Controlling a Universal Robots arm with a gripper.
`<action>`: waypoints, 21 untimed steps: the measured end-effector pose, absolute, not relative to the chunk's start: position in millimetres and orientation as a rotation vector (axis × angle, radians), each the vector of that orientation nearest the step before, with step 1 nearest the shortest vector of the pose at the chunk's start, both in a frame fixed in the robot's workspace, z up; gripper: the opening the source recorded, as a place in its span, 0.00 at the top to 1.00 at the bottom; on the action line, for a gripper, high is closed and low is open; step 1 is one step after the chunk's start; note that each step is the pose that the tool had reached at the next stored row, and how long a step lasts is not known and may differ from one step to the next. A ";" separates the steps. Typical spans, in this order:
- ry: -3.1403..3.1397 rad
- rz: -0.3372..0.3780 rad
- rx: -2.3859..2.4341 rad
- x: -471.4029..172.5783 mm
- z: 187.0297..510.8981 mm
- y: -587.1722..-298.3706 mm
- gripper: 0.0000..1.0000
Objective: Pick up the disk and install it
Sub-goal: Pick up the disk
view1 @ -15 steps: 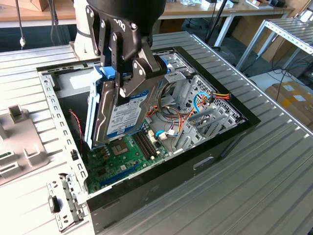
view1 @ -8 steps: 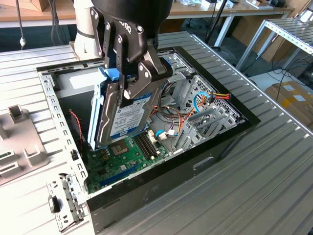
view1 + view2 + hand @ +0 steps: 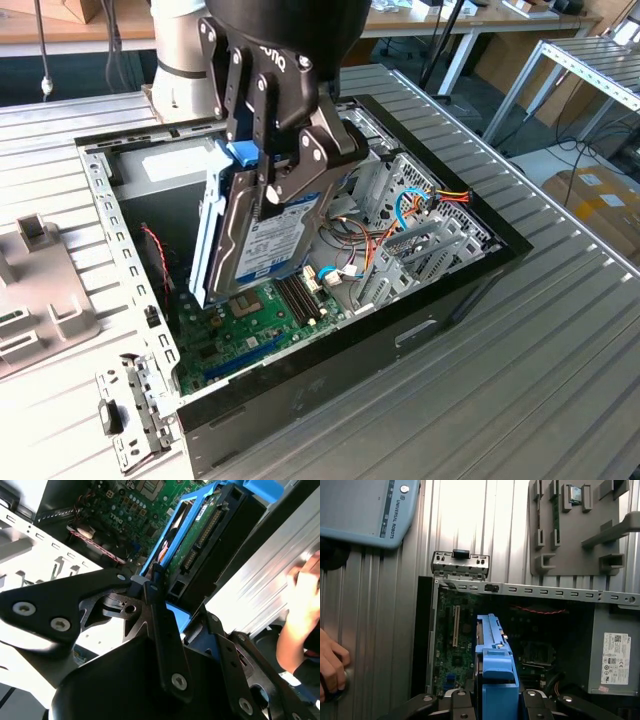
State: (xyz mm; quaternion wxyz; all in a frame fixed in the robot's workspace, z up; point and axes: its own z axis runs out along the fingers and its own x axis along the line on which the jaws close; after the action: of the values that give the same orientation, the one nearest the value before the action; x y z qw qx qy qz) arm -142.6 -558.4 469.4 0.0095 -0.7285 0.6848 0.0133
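**A:** Where is the disk [image 3: 250, 240] being held?

**B:** It is being carried on edge above the open computer case [image 3: 350, 345]. It is being tilted so that its lower end is pointing toward seven o'clock in the exterior view. The green motherboard [image 3: 240, 325] is being overhung by that end, and no contact with the case is being shown.

**A:** And the gripper [image 3: 285, 175]?

**B:** It is being clamped on the disk's upper end, one finger on each broad face. In the first wrist view the blue rail end [image 3: 492, 645] is being framed between the two fingers.

**A:** How is the disk being judged to handle?

**B:** It is being judged stiff and dense, so a fair weight is probably being hung below the grip. The smooth metal faces are being judged slippery, and the connector edge [image 3: 200, 535] fragile. The flat faces near one end are being judged the best hold, since the plastic rails would likely be flexing under pressure.

**A:** Is anything else being noted?

**B:** A metal cage [image 3: 395, 190] is being seen at three o'clock from the disk. A person's hand [image 3: 330, 667] is being rested on the ribbed table [image 3: 385, 630] beside the case.
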 end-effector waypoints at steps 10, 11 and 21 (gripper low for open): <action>2.139 0.041 -2.275 -137.8 469.2 -560.7 0.63; 2.139 0.041 -2.275 -137.4 469.2 -560.9 0.63; 2.139 0.041 -2.275 -132.5 469.0 -563.3 0.63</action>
State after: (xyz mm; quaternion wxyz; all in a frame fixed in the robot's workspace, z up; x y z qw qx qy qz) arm -132.5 -563.3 469.0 0.0095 -0.7285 0.6848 0.0133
